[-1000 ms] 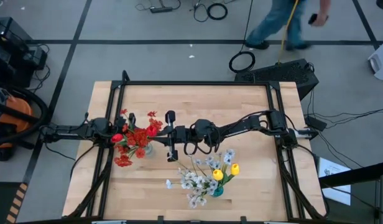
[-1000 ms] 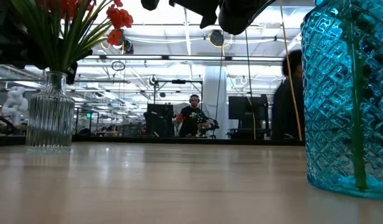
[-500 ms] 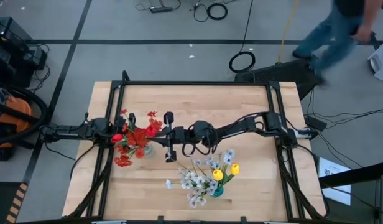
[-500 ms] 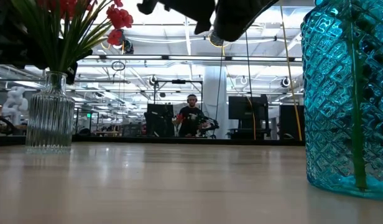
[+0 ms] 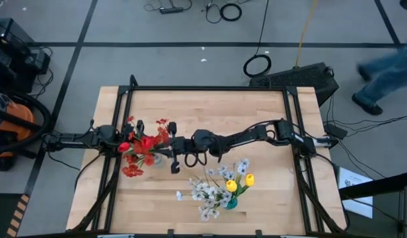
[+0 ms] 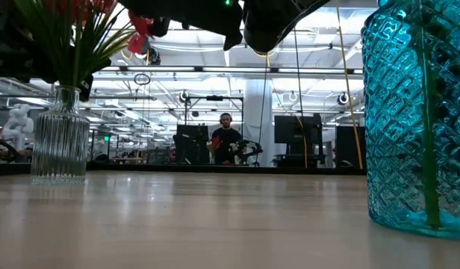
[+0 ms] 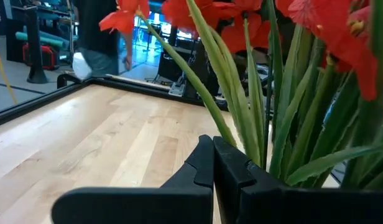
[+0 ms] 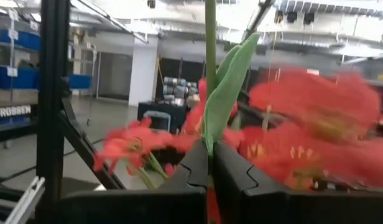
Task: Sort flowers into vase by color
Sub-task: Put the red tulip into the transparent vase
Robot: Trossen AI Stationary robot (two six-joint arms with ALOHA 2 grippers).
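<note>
Red flowers (image 5: 143,147) in clear vase (image 6: 60,134), right hand (image 8: 210,163) clamped on stem (image 8: 210,37), left hand (image 7: 212,163) together.

Wooden table (image 5: 210,106) bare across its far half, red flowers (image 5: 143,144) in a clear ribbed vase (image 6: 60,134) crowding the left side, right gripper (image 5: 174,156) touching that bunch, blue vase (image 6: 417,112) of white and yellow flowers (image 5: 223,186) blocking near centre, open board between the vases.
</note>
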